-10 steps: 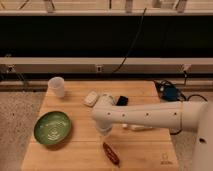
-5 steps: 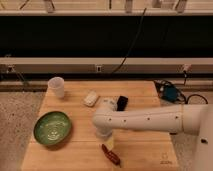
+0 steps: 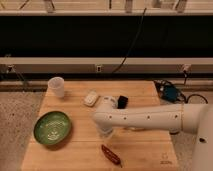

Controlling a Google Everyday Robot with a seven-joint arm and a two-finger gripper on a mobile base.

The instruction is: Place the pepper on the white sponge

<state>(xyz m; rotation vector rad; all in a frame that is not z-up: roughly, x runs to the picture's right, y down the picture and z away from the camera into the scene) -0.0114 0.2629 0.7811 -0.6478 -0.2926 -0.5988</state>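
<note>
The dark red pepper (image 3: 111,155) lies on the wooden table (image 3: 75,150) near its front edge, right of the green bowl. The white sponge (image 3: 91,98) lies at the back middle of the table, next to a black phone (image 3: 122,101). My white arm reaches in from the right across the table's middle. The gripper (image 3: 105,132) hangs from the arm's left end, just above and behind the pepper and well in front of the sponge. It is mostly hidden by the arm.
A green bowl (image 3: 52,128) sits at the front left. A translucent white cup (image 3: 56,86) stands at the back left corner. A blue box with cables (image 3: 169,93) lies off the table's back right. A dark wall with rails runs behind.
The arm has barely moved. The pepper has turned slightly; the sponge, bowl and cup have not moved.
</note>
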